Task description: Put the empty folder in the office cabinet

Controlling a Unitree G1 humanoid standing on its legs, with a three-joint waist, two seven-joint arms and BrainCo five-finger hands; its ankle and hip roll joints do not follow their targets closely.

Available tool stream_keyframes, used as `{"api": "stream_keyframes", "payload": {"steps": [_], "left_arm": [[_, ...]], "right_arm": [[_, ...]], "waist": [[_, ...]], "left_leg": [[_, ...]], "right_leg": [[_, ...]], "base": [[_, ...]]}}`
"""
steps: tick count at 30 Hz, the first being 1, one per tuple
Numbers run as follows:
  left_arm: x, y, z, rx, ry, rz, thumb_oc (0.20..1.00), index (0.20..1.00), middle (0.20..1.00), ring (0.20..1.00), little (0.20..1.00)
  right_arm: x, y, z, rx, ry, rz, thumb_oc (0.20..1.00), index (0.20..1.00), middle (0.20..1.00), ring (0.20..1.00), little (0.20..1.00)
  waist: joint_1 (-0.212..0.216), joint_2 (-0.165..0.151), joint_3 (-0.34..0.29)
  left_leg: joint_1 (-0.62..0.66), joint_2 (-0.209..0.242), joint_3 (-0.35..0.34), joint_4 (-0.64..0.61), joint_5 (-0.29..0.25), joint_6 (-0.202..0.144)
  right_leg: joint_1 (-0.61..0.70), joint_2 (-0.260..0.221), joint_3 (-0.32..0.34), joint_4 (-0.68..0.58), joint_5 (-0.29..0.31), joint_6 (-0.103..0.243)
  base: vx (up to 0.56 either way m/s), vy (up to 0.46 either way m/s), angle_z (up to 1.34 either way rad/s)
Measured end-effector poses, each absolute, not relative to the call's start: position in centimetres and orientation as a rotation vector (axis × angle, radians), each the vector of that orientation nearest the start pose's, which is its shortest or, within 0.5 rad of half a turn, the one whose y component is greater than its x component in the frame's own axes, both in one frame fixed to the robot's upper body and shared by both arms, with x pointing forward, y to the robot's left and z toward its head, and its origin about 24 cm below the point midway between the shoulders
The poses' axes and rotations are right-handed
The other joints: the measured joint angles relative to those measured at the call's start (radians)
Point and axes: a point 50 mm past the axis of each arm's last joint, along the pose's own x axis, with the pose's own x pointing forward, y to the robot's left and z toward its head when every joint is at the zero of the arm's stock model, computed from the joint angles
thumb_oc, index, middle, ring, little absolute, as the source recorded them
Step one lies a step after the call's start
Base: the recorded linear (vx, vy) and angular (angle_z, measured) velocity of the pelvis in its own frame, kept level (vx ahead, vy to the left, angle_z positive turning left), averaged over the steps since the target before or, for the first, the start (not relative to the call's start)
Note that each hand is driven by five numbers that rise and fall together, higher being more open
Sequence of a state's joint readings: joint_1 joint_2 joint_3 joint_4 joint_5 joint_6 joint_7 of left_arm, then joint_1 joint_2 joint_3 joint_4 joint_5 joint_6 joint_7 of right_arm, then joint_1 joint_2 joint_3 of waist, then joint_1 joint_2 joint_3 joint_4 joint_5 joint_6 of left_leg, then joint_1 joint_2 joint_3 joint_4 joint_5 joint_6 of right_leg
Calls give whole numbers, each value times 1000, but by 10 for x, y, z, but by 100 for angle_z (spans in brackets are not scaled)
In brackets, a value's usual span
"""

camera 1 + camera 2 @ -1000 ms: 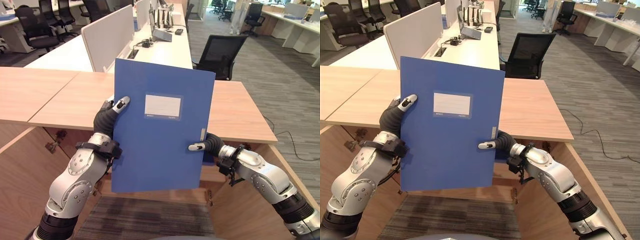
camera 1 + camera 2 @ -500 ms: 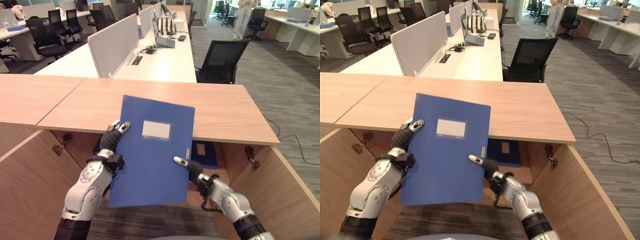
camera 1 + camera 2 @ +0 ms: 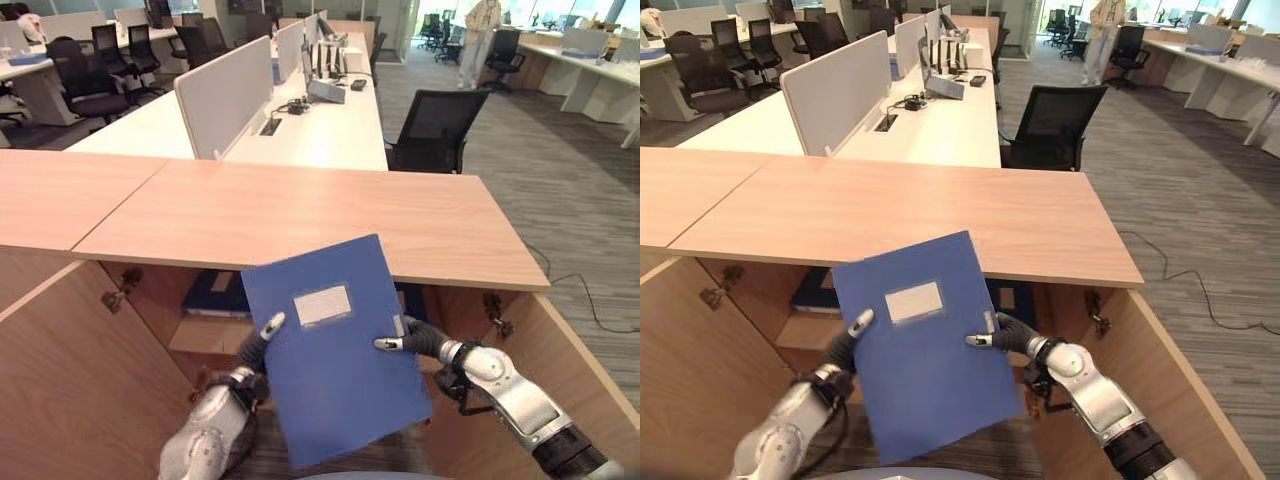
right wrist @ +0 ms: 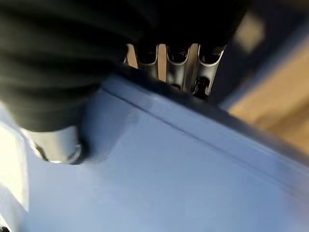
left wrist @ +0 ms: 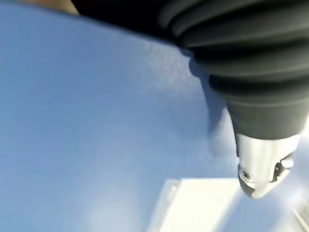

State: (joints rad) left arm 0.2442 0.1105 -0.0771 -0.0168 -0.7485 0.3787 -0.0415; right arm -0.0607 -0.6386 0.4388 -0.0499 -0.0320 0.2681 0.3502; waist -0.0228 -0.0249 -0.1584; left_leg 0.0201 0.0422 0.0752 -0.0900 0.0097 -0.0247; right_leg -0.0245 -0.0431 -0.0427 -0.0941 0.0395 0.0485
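- fingers of the right hand wrap behind the right edge of the flat blue rectangular folder with a white label; its thumb lies across the front face, so the folder is pinched there.
- left hand is opening its grip on the folder's left edge: thumb on the front face beside the label, fingers hidden behind the cover.
- folder is held in the air between both hands, tilted, its top edge leaning toward the robot's left, front face toward the camera.
- it hangs in front of and below the front edge of the light wooden cabinet top, before the open cabinet.
- wooden cabinet doors stand open on either side.
- inside, a dark blue folder lies flat on a wooden shelf, behind the held folder.
- black office chair stands beyond the cabinet.
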Motion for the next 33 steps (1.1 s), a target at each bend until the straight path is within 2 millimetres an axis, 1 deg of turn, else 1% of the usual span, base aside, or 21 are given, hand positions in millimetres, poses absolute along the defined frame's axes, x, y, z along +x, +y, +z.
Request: {"api": "stream_keyframes", "payload": {"steps": [2,3,4,6,7,8,9,11,12,13,14,16,20,22,24,27,28,29,31,33], "left_arm": [[178,140,-44,-694,627,-99,1000,1000,1000,1000,1000],[171,139,-55,-704,679,-80,1000,1000,1000,1000,1000],[166,141,-63,-698,726,-69,1000,1000,1000,1000,1000],[160,140,-69,-713,754,-53,1000,1000,1000,1000,1000],[153,137,-79,-731,805,-31,1000,1000,1000,1000,1000],[148,135,-87,-740,844,-8,1000,1000,1000,1000,1000],[140,137,-95,-739,880,25,1000,1000,1000,1000,1000],[128,137,-107,-735,947,57,1000,1000,1000,1000,1000],[122,135,-113,-748,978,75,1000,1000,1000,1000,1000],[122,134,-114,-750,983,77,1000,1000,1000,1000,1000],[122,132,-114,-755,982,76,1000,1000,1000,1000,1000],[126,133,-112,-759,963,79,1000,1000,1000,1000,1000],[134,139,-109,-738,930,90,1000,1000,1000,1000,1000],[136,140,-109,-715,937,84,1000,1000,1000,1000,1000],[135,141,-110,-711,943,83,1000,1000,1000,1000,1000],[137,141,-109,-700,939,84,1000,1000,1000,1000,1000],[138,143,-109,-694,938,86,1000,1000,1000,1000,1000],[138,143,-109,-684,941,86,1000,1000,1000,1000,1000],[141,143,-108,-680,932,84,1000,1000,1000,1000,1000],[145,143,-107,-658,926,76,1000,1000,1000,1000,1000]], "right_arm": [[229,-174,11,-719,401,683,200,200,200,200,200],[226,-174,7,-776,390,694,200,200,200,200,200],[226,-171,7,-875,349,715,200,200,200,200,200],[241,-169,20,-1111,201,742,200,200,200,200,200],[248,-165,21,-1239,134,793,200,200,200,200,200],[249,-161,20,-1292,98,824,200,200,200,200,200],[245,-160,10,-1333,83,865,200,200,200,200,200],[236,-168,-10,-1366,149,901,200,200,200,200,200],[227,-171,-21,-1349,190,895,200,200,200,200,200],[224,-172,-23,-1342,204,893,200,200,200,200,200],[219,-176,-27,-1296,239,857,200,200,200,200,200],[211,-180,-38,-1174,347,769,200,200,200,200,200],[191,-179,-61,-937,554,713,200,200,200,200,200],[188,-181,-70,-866,618,694,200,200,200,200,200],[187,-182,-74,-837,646,676,200,200,200,200,200],[183,-180,-87,-684,727,587,200,200,200,200,200],[181,-179,-89,-661,743,574,200,200,200,200,200],[179,-176,-91,-614,758,564,200,200,200,200,200],[177,-176,-94,-564,775,523,200,200,200,200,200],[175,-175,-97,-512,796,501,200,200,200,200,200]], "waist": [[2,3,15],[3,8,19],[2,12,25],[3,11,37],[2,8,37],[6,5,39],[9,3,40],[10,4,41],[3,6,42],[2,6,42],[3,6,43],[4,6,43],[-1,25,46],[0,30,52],[2,33,53],[5,34,53],[5,34,54],[4,42,55],[2,45,56],[4,46,56]], "left_leg": [[0,0,0,0,0,0],[0,0,-2,0,0,0],[0,1,-2,0,0,0],[3,1,-3,0,0,0],[5,2,-4,0,0,0],[4,2,-8,0,0,0],[3,2,-10,0,0,0],[3,1,-10,0,0,0],[3,2,-10,0,0,0],[4,2,-10,0,0,0],[4,3,-10,0,0,0],[4,5,-13,0,0,0],[4,5,-14,0,0,0],[2,5,-19,0,0,0],[1,6,-22,0,1,0],[-10,10,-33,0,2,-1],[-11,10,-35,0,3,-3],[-13,11,-37,0,4,-3],[-18,12,-52,0,5,-4],[-22,15,-58,0,5,-4]], "right_leg": [[1,0,-2,0,0,0],[2,-1,-7,0,-1,0],[3,-1,-7,0,-1,0],[9,0,-8,0,0,0],[7,0,-8,-1,-1,0],[8,1,-9,-1,-1,-1],[10,0,-14,-1,-1,-2],[9,-1,-15,-1,-2,-1],[9,0,-15,-1,-3,-2],[9,0,-15,-1,-3,-2],[10,1,-15,-1,-3,-2],[11,2,-17,-1,-4,-4],[12,3,-21,-1,-5,-4],[11,2,-24,-1,-5,-4],[12,2,-26,-1,-5,-5],[7,3,-30,-1,-10,-7],[6,4,-32,-1,-9,-9],[9,5,-35,-1,-9,-9],[9,5,-53,-1,-14,-11],[7,8,-56,-1,-19,-15]], "base": [[0,0,0],[0,0,0],[0,0,0],[3,-3,2],[5,-8,7],[1,-10,9],[1,-16,10],[-2,-29,3],[0,0,0],[-4,-30,-3],[0,0,0],[2,-36,2],[9,-41,-1],[12,-42,5],[8,-69,7],[16,-79,11],[18,-101,6],[25,-139,5],[19,-121,18],[27,-107,15]]}}
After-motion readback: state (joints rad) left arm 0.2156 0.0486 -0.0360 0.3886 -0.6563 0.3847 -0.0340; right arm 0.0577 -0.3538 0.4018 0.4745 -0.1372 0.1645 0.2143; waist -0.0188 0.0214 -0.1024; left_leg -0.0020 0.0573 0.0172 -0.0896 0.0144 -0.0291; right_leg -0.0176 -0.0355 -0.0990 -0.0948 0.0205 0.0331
